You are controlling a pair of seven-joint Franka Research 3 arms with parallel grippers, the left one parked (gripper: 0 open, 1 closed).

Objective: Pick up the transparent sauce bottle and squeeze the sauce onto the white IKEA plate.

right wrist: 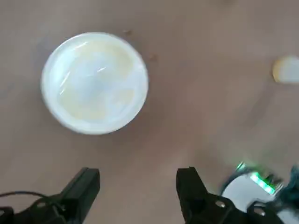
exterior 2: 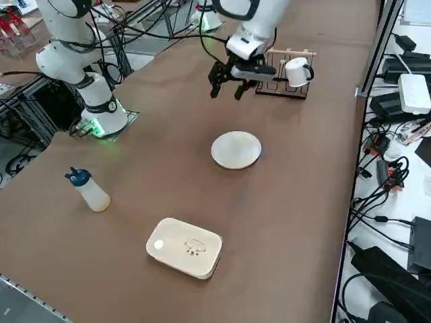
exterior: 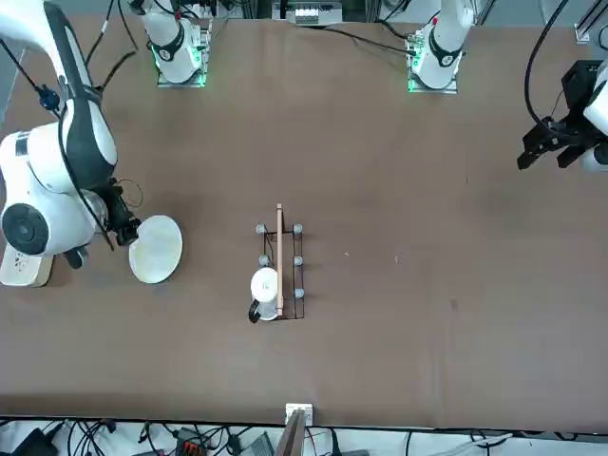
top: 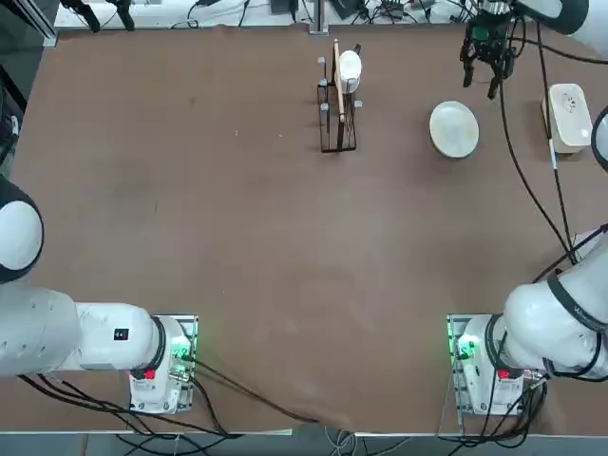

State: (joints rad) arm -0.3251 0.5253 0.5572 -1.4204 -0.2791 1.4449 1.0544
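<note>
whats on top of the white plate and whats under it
On the white plate there is no bottle and no gripper, only glossy highlights and faint yellowish patches that may be reflections or residue. What lies under it is covered, so I can't tell. The open right gripper is above the table, beside the plate.

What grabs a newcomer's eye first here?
Probably the round white plate, sitting bare on the brown table. Next, the right claw, open above the table beside that plate, on the side away from the black wire rack holding a white mug. Then the pale squeeze bottle with its blue cap, standing on the table nearer the right arm's base than the white rounded box.
</note>
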